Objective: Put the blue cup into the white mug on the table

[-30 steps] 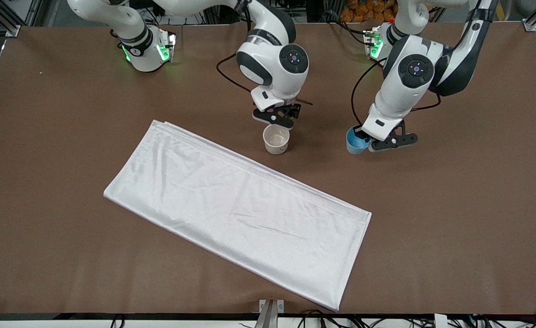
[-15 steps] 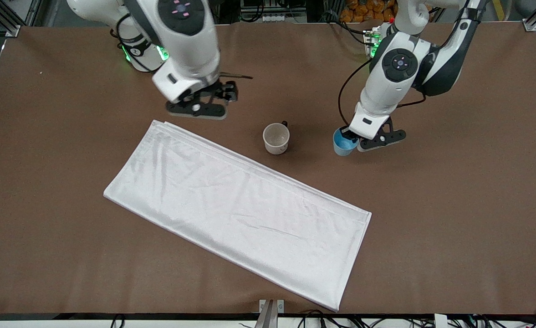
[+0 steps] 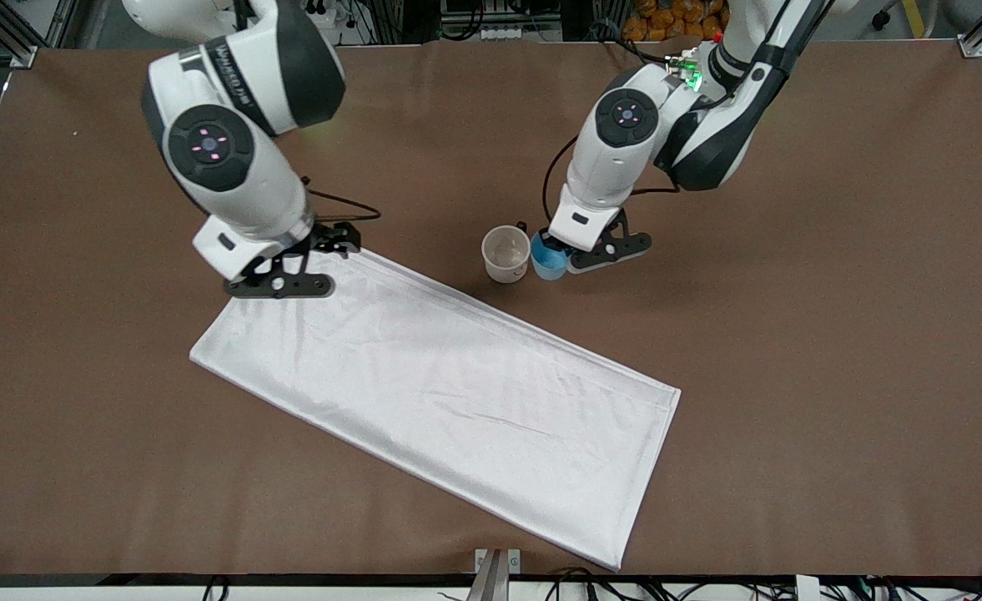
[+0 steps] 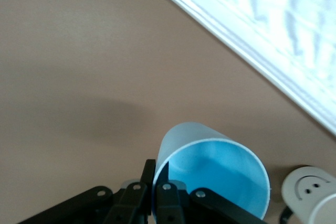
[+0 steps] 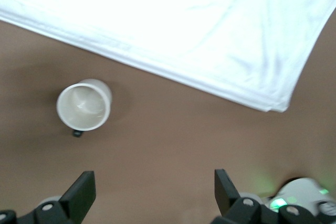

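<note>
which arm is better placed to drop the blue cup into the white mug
Left. The left gripper is shut on the blue cup, right beside the white mug. The right gripper is open, holds nothing and hangs over the white cloth.

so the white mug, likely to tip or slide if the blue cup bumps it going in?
Probably slides rather than tips: the white mug is squat, upright and flat on the smooth table. It looks empty, so likely light and easily nudged. The blue cup, pinched by its rim in the left gripper, is already beside it.
</note>
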Robot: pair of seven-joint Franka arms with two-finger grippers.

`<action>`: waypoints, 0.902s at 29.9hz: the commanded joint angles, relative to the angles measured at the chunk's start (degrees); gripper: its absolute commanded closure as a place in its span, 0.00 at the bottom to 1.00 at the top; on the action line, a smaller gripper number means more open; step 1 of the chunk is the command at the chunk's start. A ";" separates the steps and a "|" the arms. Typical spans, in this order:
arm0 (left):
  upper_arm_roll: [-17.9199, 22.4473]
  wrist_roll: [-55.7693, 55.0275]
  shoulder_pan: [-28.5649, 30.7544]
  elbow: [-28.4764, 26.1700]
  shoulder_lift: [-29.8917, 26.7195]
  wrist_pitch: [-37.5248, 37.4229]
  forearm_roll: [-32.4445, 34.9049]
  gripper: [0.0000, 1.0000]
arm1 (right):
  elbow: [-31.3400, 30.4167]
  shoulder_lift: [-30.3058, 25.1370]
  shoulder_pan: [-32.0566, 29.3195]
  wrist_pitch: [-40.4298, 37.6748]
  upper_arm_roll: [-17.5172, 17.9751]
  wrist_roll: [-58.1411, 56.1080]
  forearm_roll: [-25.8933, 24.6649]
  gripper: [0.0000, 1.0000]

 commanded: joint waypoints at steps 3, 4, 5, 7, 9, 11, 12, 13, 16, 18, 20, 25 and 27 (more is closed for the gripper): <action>-0.05 -5.20 -5.42 7.16 7.97 -0.77 0.37 1.00 | -0.87 -4.45 -3.06 0.04 -6.34 -9.48 1.55 0.00; -0.05 -5.55 -5.78 7.95 8.94 -0.77 0.37 1.00 | -0.96 -5.06 -3.94 -0.05 -6.52 -10.44 1.55 0.00; -0.05 -5.99 -6.22 8.56 10.00 -0.68 0.37 1.00 | -1.40 -5.85 -5.08 -0.05 -6.70 -11.50 1.64 0.00; -0.05 -6.69 -7.18 9.62 11.75 -0.68 0.63 1.00 | -2.19 -7.26 -7.62 -0.05 -6.87 -13.61 2.43 0.00; 0.03 -7.39 -8.24 10.06 12.90 -0.68 0.99 1.00 | -2.45 -8.05 -10.26 -0.48 -6.87 -15.19 2.61 0.00; 0.03 -7.49 -8.59 10.06 13.52 -0.51 1.07 1.00 | -2.45 -8.49 -13.16 -0.84 -6.79 -17.21 2.78 0.00; 0.03 -7.49 -8.59 10.06 13.70 -0.51 1.16 1.00 | -2.45 -8.67 -14.65 -1.10 -6.44 -18.53 2.79 0.00; 0.12 -7.49 -8.59 10.06 13.70 -0.51 1.16 1.00 | -2.45 -8.67 -15.62 -1.45 -6.26 -19.50 2.79 0.00; 0.03 -7.49 -8.51 9.98 14.05 -0.51 1.16 1.00 | -2.45 -8.67 -17.21 -1.98 -5.12 -19.68 2.79 0.00; 0.03 -7.49 -8.51 9.98 14.05 -0.51 1.16 1.00 | -2.45 -8.32 -18.62 -1.54 -4.68 -19.68 2.96 0.00; 0.12 -7.40 -8.33 9.98 14.05 -0.51 1.25 1.00 | -2.45 -8.06 -19.41 -1.37 -4.15 -19.77 4.45 0.00; 0.30 -6.78 -8.07 10.06 14.22 -0.51 1.25 1.00 | -3.07 -8.23 -20.64 -1.63 -4.15 -20.30 5.77 0.00; 0.38 -6.61 -7.98 10.24 14.49 -0.51 1.16 0.94 | -3.33 -8.23 -21.08 -1.45 -4.24 -20.38 5.77 0.00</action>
